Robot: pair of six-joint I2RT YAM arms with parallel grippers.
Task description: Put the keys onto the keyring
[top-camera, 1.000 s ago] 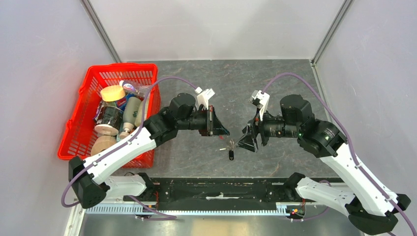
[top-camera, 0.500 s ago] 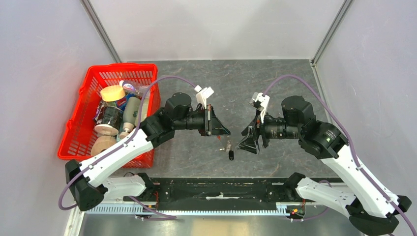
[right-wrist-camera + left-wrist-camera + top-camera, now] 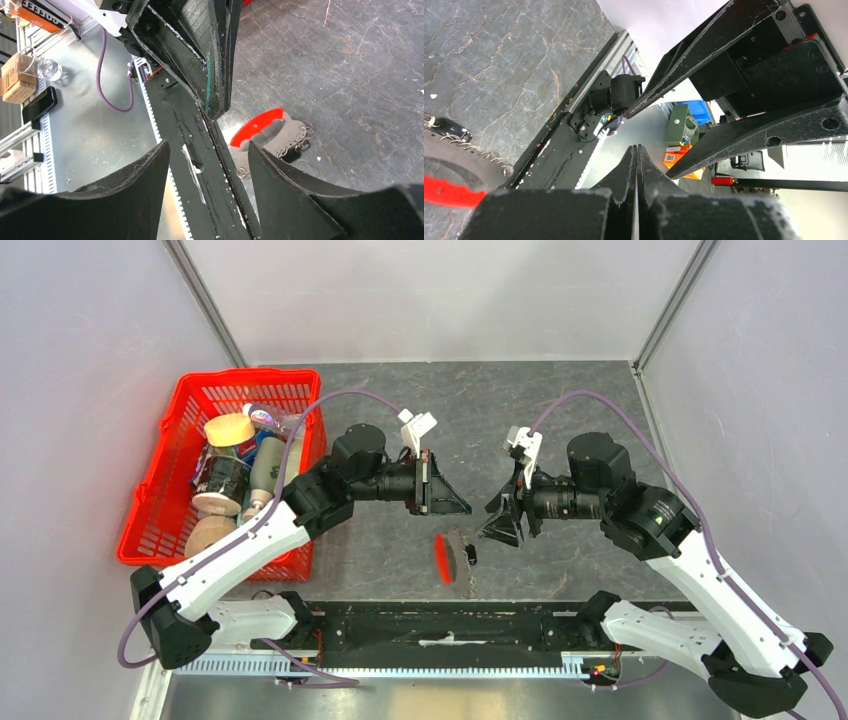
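The keyring (image 3: 458, 562), a grey loop edged with small rings and carrying a red curved strip (image 3: 441, 558), lies flat on the table near the front rail. The keys' black fob (image 3: 471, 553) lies against its ringed edge; I cannot tell whether they are joined, and the silver key is too small to make out. My left gripper (image 3: 462, 510) is shut and empty, above and behind the keyring. My right gripper (image 3: 490, 524) is open and empty just right of it. The left wrist view shows the shut fingers (image 3: 637, 150), the keyring (image 3: 454, 152) and fob (image 3: 450, 129). The right wrist view shows my open gripper (image 3: 209, 150), the keyring (image 3: 282, 135) and fob (image 3: 292, 156).
A red basket (image 3: 150, 500) full of bottles and jars stands at the left, beside the left arm. The black front rail (image 3: 440, 625) runs along the table's near edge, close below the keyring. Grey walls close off the back and both sides.
The keyring with its red strip now lies in the open on the table; before, only the fob showed below the meeting grippers. The left gripper has lifted slightly.
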